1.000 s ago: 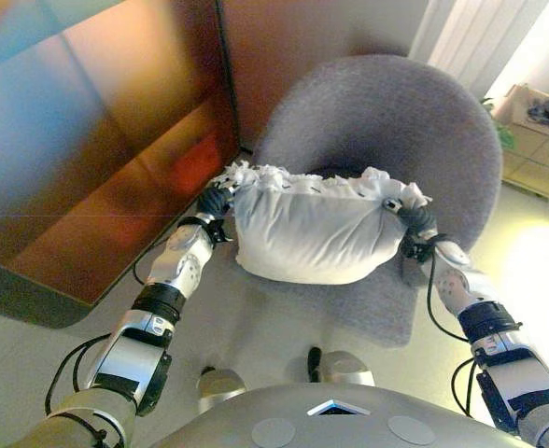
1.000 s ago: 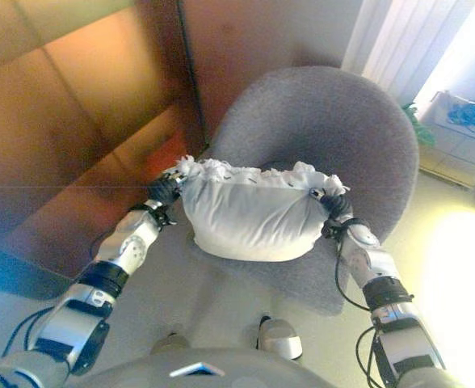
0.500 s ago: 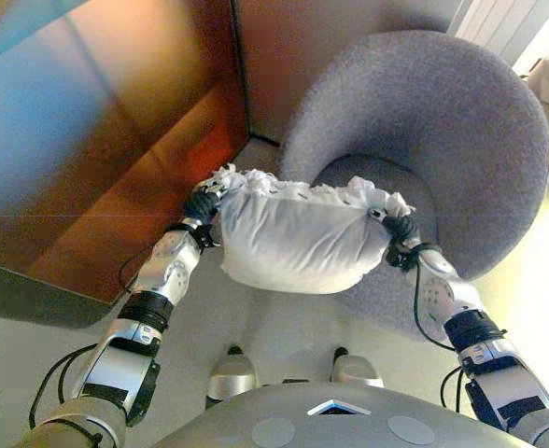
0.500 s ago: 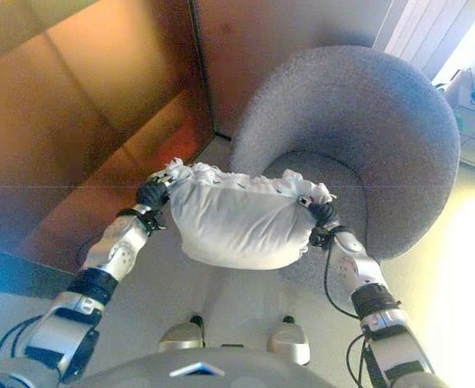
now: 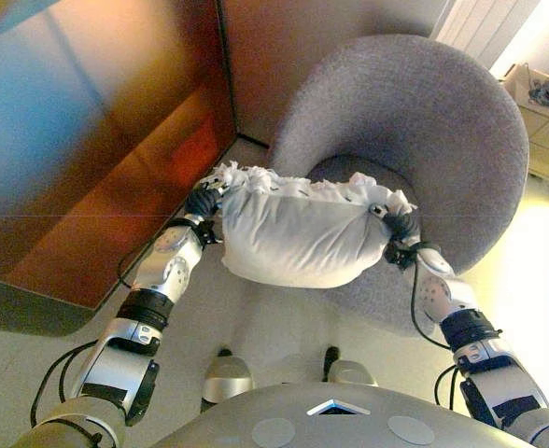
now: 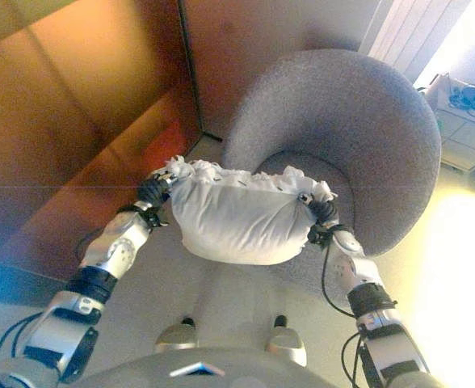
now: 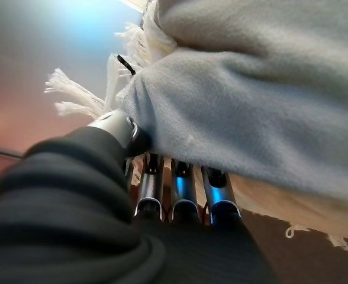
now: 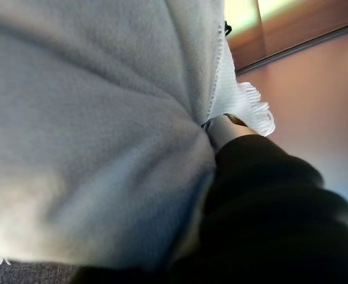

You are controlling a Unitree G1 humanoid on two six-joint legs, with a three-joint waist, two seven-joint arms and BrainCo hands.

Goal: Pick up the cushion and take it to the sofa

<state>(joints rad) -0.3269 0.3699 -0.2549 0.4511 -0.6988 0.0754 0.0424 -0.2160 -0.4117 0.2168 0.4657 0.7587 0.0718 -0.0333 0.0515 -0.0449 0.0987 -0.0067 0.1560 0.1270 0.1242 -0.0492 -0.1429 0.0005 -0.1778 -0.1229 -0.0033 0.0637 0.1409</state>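
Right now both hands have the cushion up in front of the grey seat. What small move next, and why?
Probably carry it forward and lower it. The white cushion hangs clear of the round grey seat, pinched at its ends by the left hand and the right hand, so it looks secure enough to move.

A living room in a home: a round grey upholstered armchair [image 5: 415,121] stands on a pale floor [image 5: 274,317] beside warm wood-panelled walls [image 5: 97,140], with light curtains [image 6: 407,32] and a low shelf [image 5: 545,131] nearby.
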